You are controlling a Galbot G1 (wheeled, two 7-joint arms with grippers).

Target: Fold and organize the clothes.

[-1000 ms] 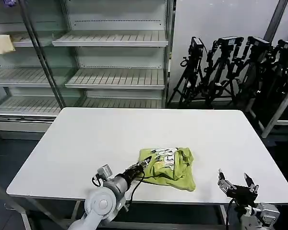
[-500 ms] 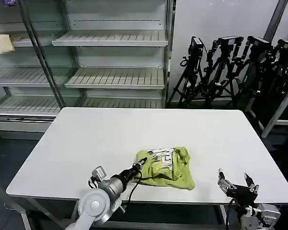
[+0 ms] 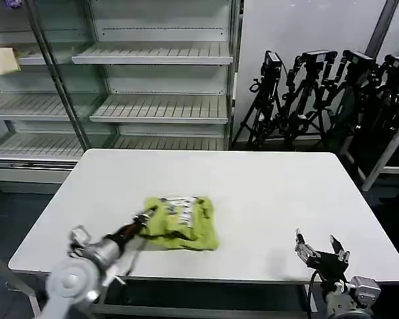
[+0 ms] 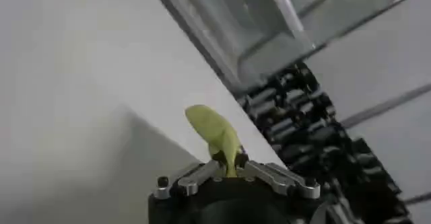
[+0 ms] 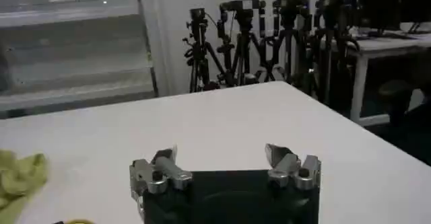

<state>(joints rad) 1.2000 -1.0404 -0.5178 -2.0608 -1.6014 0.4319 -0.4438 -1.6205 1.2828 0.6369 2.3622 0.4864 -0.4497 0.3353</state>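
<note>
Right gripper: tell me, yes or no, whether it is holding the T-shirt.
No. The right gripper sits open and empty at the table's near right edge, while the T-shirt is pinched by the left gripper.

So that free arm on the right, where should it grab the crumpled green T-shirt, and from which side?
Probably the loose edge farthest from the left pincer, which is shut on the near-left corner of the T-shirt. The shirt lies in a low bunched heap on the table, so the open right pincer would likely do best coming from the right, low over the tabletop, pinching a raised fold there.
</note>
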